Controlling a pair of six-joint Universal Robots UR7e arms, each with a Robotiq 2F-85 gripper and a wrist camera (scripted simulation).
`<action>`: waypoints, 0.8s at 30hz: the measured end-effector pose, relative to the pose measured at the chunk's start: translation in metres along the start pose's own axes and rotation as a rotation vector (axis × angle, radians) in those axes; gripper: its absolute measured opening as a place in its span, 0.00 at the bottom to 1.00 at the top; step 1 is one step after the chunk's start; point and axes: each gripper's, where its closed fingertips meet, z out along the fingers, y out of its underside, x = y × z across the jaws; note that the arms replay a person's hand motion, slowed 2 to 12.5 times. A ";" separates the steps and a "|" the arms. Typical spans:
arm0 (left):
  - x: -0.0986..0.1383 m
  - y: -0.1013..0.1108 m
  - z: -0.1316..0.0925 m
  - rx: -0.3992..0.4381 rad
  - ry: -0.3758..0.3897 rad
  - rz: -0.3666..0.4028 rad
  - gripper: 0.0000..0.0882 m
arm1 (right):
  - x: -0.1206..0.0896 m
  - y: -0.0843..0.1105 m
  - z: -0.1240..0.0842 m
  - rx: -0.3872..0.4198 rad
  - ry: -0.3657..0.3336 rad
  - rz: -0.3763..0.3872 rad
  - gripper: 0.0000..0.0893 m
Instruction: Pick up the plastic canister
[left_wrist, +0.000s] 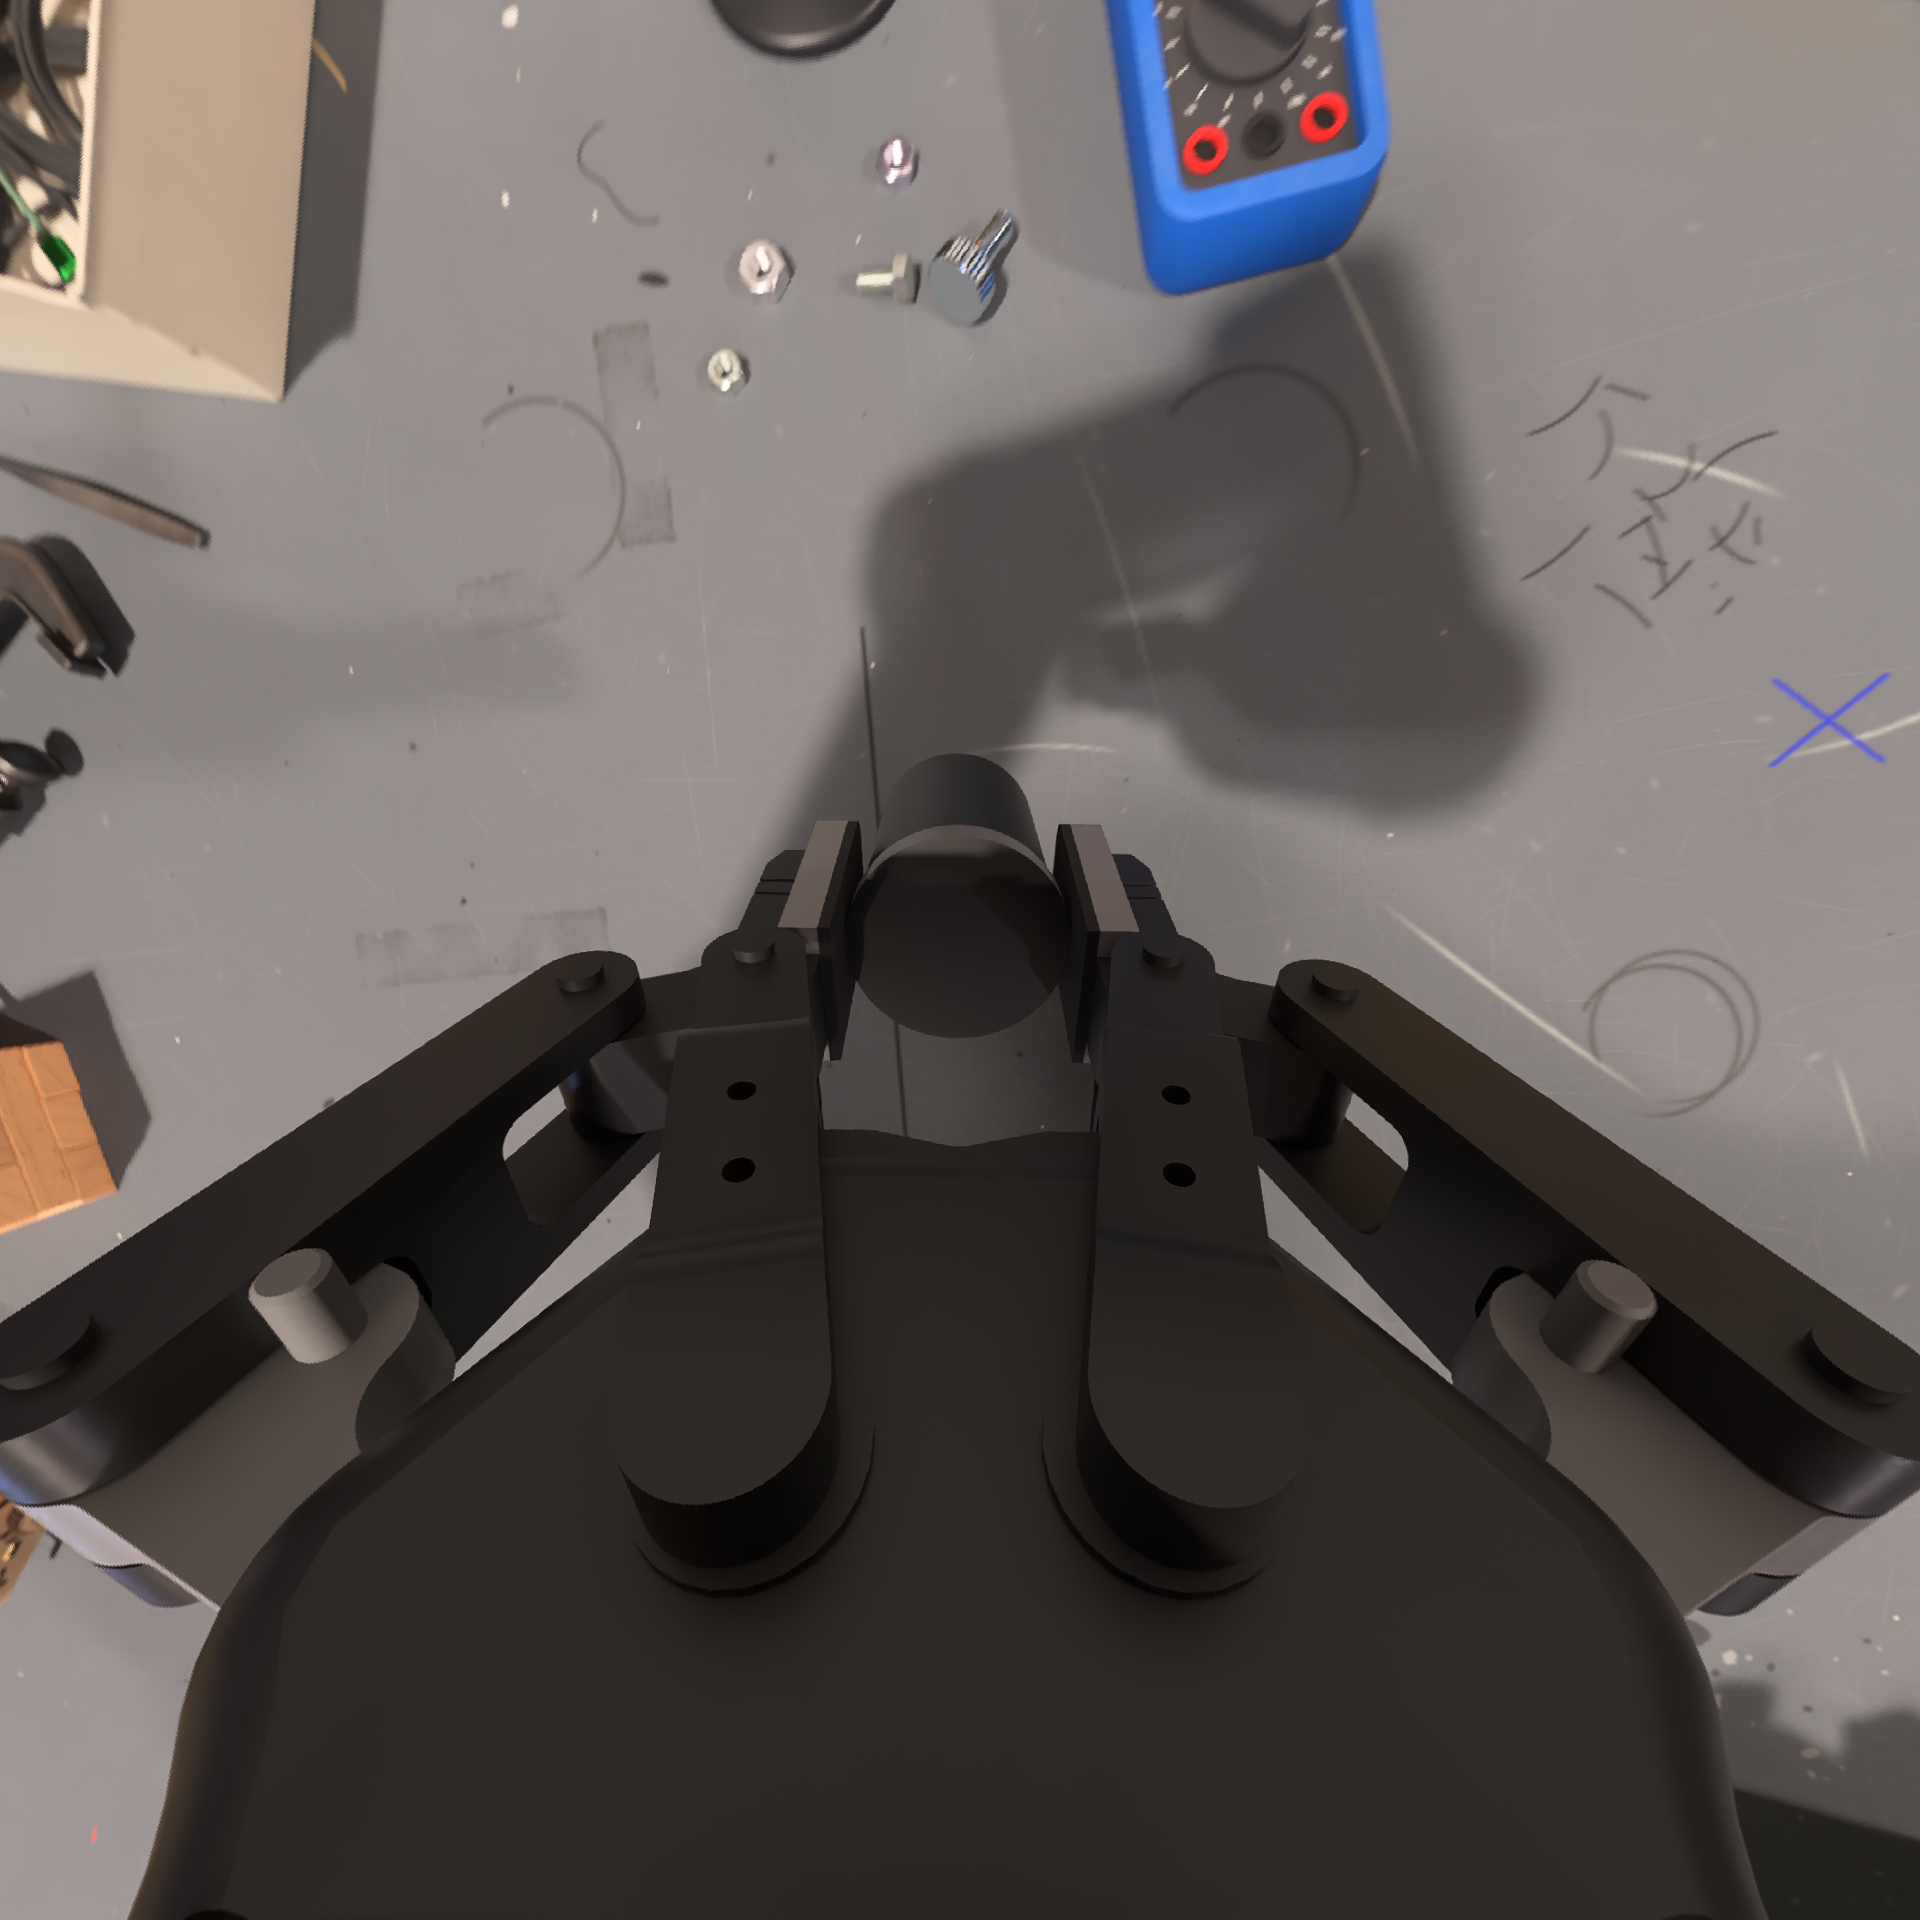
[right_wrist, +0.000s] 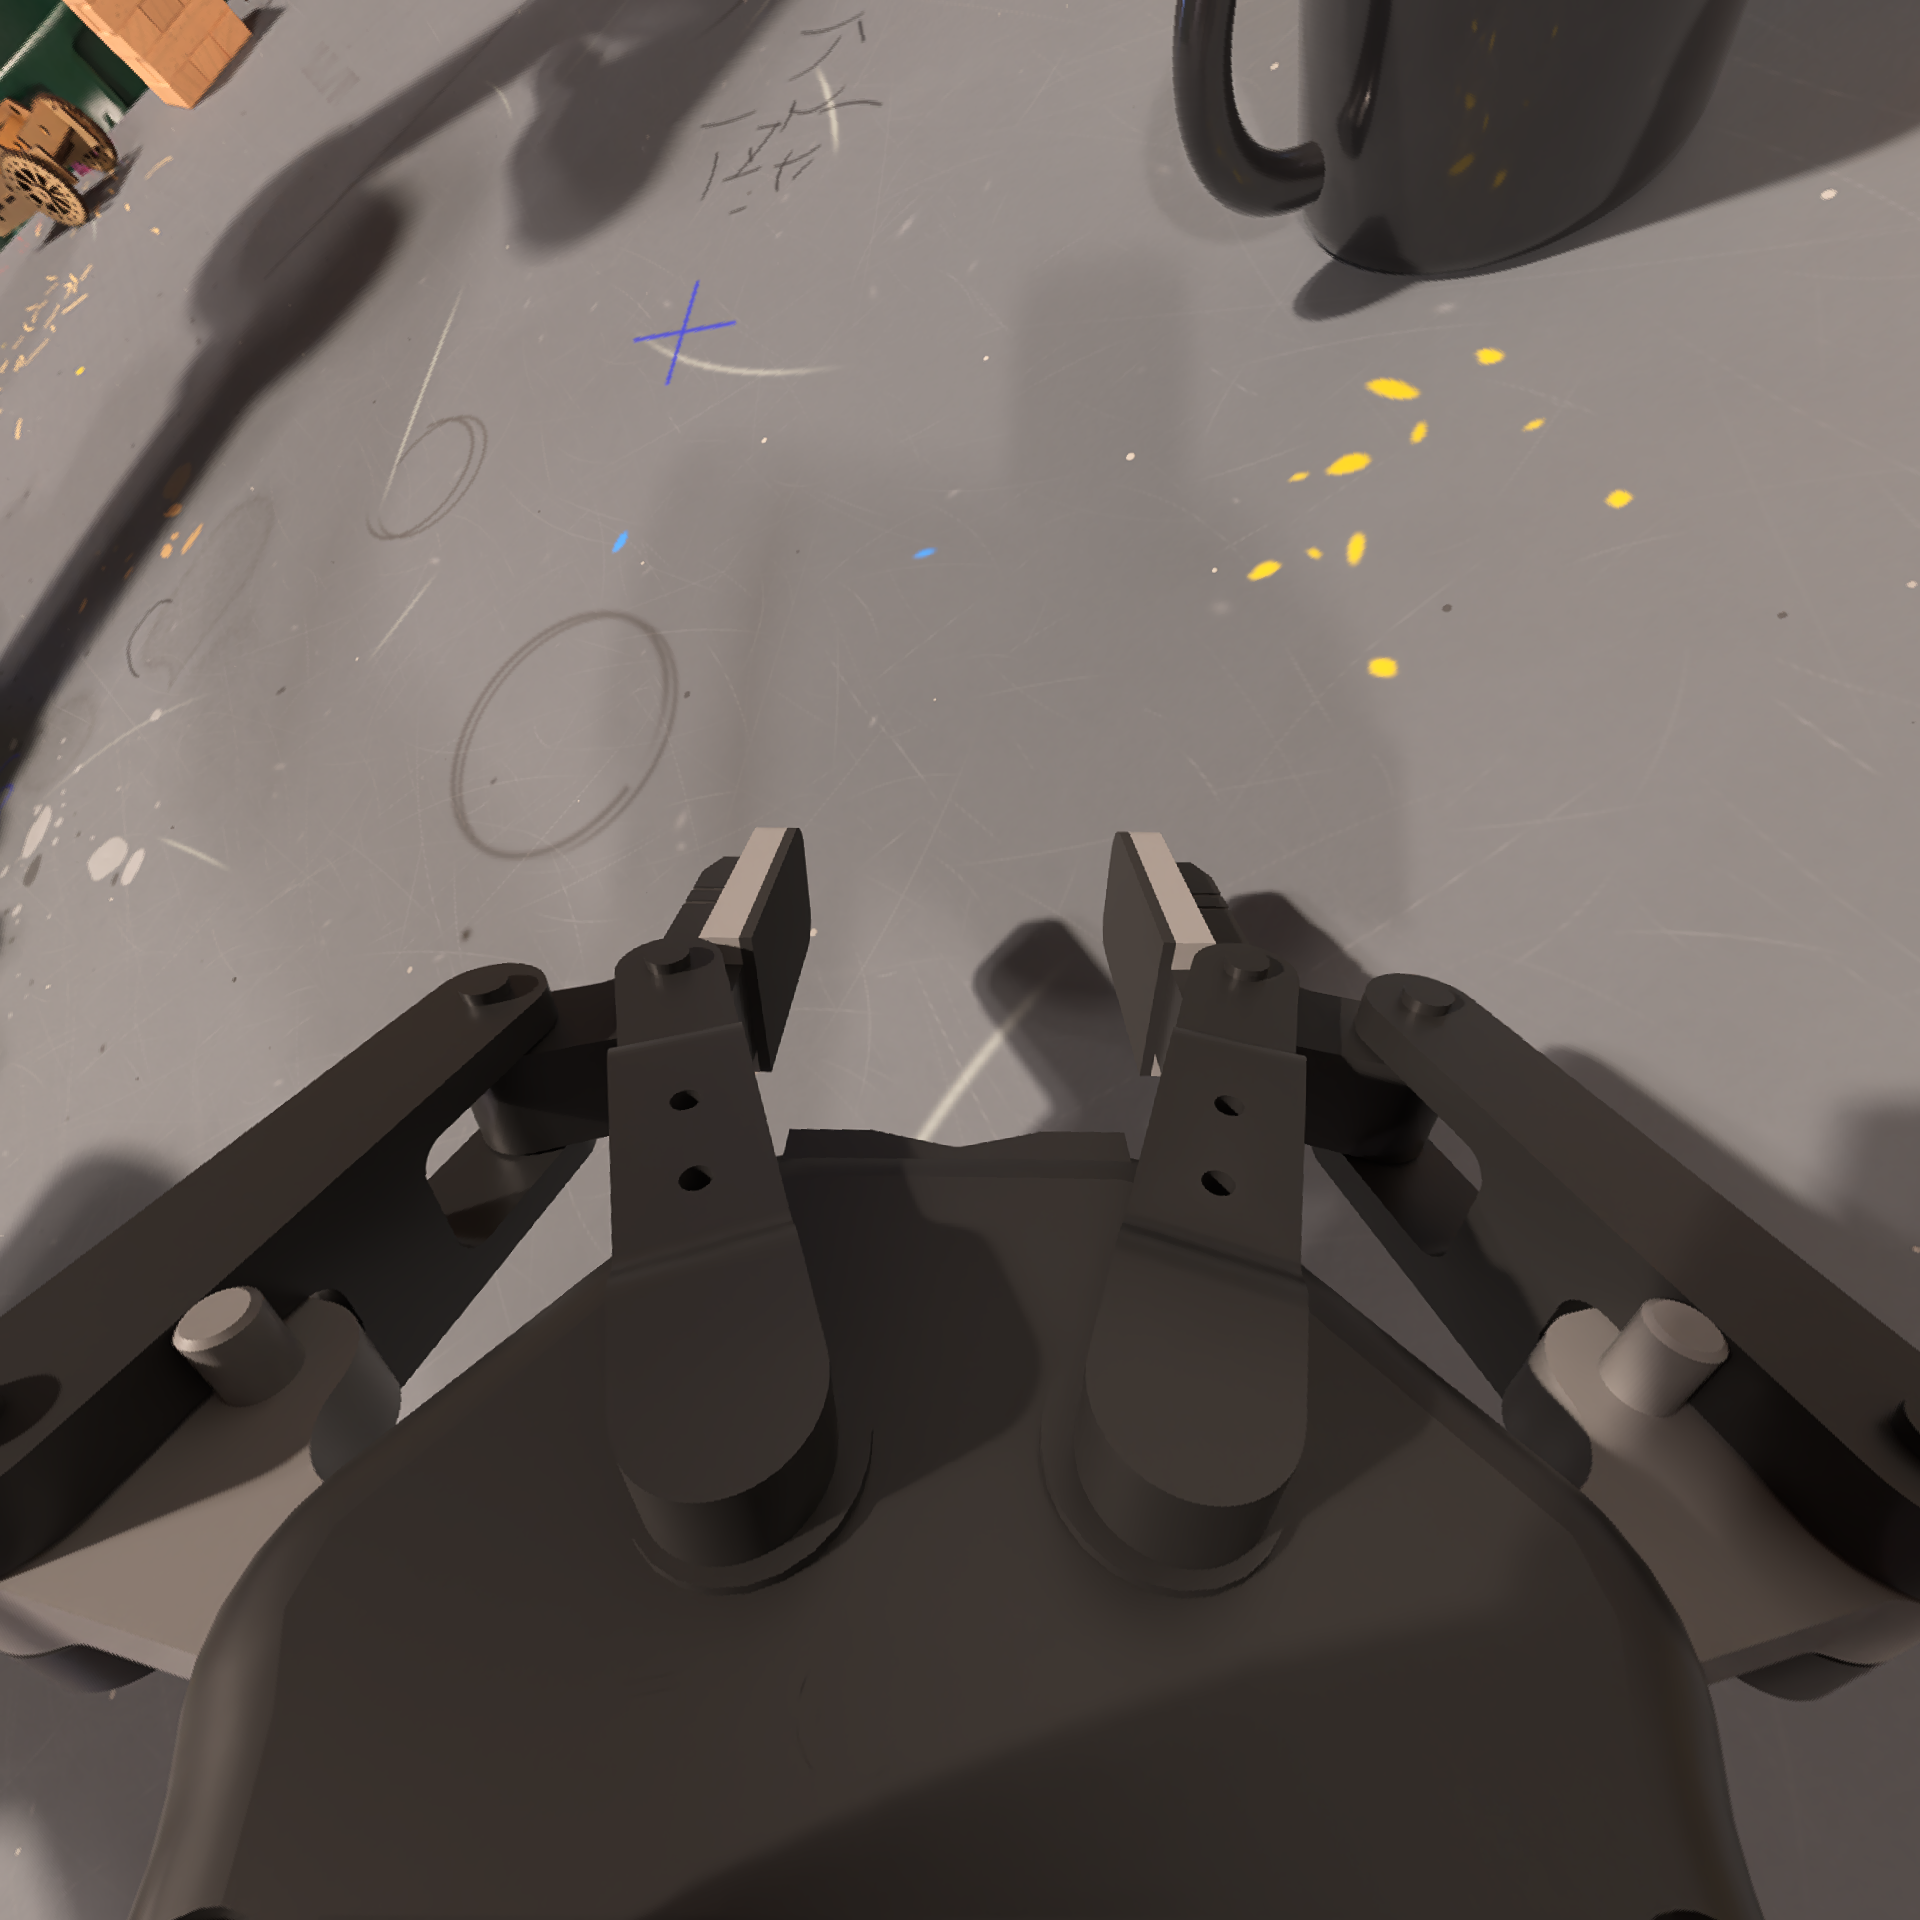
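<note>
Left wrist view: left gripper (left_wrist: 958, 883) clamped on a black canister (left_wrist: 956, 925), one pad against each side of the cylinder. Canister points away from the camera, near end face toward the lens. Its shadow and the gripper's fall on the grey table (left_wrist: 1455, 1039) ahead and to the right, apart from the canister; cannot tell for sure whether it touches the surface.

Beyond it: blue multimeter (left_wrist: 1252, 145) at top right, red sockets facing up. Loose nuts (left_wrist: 764, 268) and a small bolt (left_wrist: 891, 278) scattered near a knurled knob (left_wrist: 971, 272). Open beige box (left_wrist: 197, 197) with cables at top left. Wooden block (left_wrist: 47, 1132) at left edge. Blue cross mark (left_wrist: 1829, 720) on the table at right.

Right wrist view: right gripper (right_wrist: 956, 914) spread wide, nothing between the fingers, hanging over bare scratched table. Black mug (right_wrist: 1475, 125) at top right, handle to the left. Yellow paint flecks (right_wrist: 1392, 457) beside it. Blue cross mark further off at centre-left.
</note>
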 end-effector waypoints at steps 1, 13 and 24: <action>0.004 -0.004 -0.003 0.012 0.001 0.012 0.37 | 0.000 0.000 0.000 0.001 -0.001 0.001 0.58; 0.062 -0.041 -0.026 0.107 0.063 0.153 0.37 | 0.000 -0.001 -0.001 0.007 -0.008 0.002 0.58; 0.137 -0.057 -0.025 0.168 0.204 0.281 0.37 | 0.000 -0.002 -0.001 0.014 -0.018 0.004 0.58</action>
